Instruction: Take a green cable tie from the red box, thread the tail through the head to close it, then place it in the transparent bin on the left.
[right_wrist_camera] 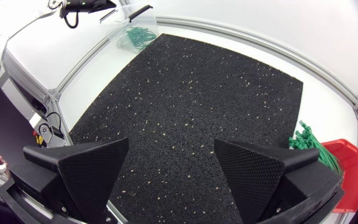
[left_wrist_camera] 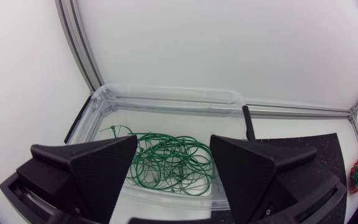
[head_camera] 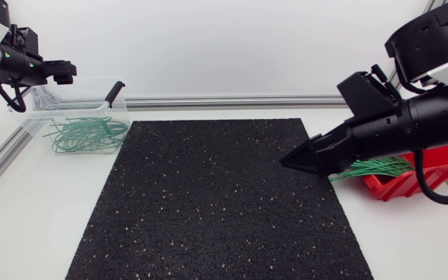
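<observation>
Right hand (right_wrist_camera: 171,143): fingers wide apart, nothing held. It hangs over the edge of the mat (head_camera: 208,202), just beside the red box (head_camera: 442,165). Left hand (left_wrist_camera: 174,138): also wide open and empty, above the bin (left_wrist_camera: 166,94) at the far left corner of the worktop (head_camera: 29,233).

Loose ties (head_camera: 378,167): a bundle lying in the box, ends fanning out over its rim toward the mat. Closed loops (head_camera: 88,134) already lie in the bin.

Handling, judged: thin plastic strips, very light, springy and smooth. They are packed side by side, so the broad fingers will likely catch several at once. Best hold: one overhanging end, pinched across its flat near the head, leaving the tail free for threading. Whether heads or tails point outward is too small to tell. Expect slip and whipping on the pull.
</observation>
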